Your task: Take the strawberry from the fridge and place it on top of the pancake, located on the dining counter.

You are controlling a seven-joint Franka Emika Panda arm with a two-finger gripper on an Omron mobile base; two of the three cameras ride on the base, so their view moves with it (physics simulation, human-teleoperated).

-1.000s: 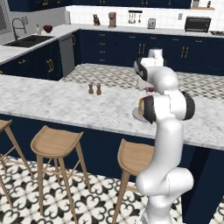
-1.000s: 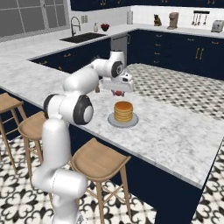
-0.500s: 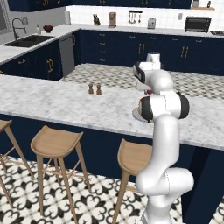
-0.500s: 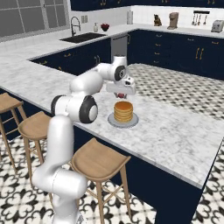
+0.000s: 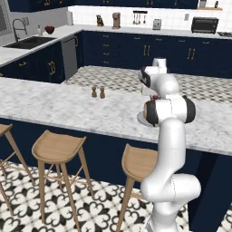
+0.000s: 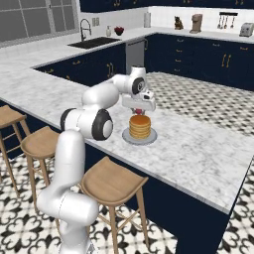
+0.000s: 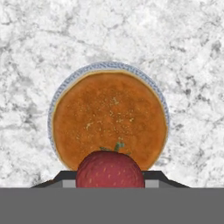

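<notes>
The job is in its placing step: the fruit is out of the fridge and carried over the dining desk (image 6: 198, 149), so what remains is to set it down and let go.

Reading the right base view from left to right, there are two wooden stools (image 6: 113, 182) along the near edge of the desk, then the white arm reaching across it, then a third stool. The end effector (image 6: 140, 110) hangs just above the pancakes (image 6: 140, 126), which sit as one stack on one pale plate (image 6: 128, 137). Between the fingers a small red spot shows, the strawberry (image 6: 139, 111).

The hand view looks straight down. One strawberry (image 7: 110, 169) sits at the bottom, gripped between the two dark fingertips (image 7: 64, 176), with its green stalk pointing toward the pancakes (image 7: 109, 118). The fruit lies over the near edge of the stack, not over its middle, and the blue-rimmed plate (image 7: 104, 65) peeks out around the far side.

In the left base view two small brown shakers (image 5: 98, 92) stand well to the left of the arm on the desk (image 5: 54, 106).

My judgement is that the next move calls for a short shift to bring the fruit over the centre of the top pancake, then a gentle descent until it nearly touches, and only then spreading the fingers. A rounded fruit dropped from height or near the rim could roll off onto the plate.
</notes>
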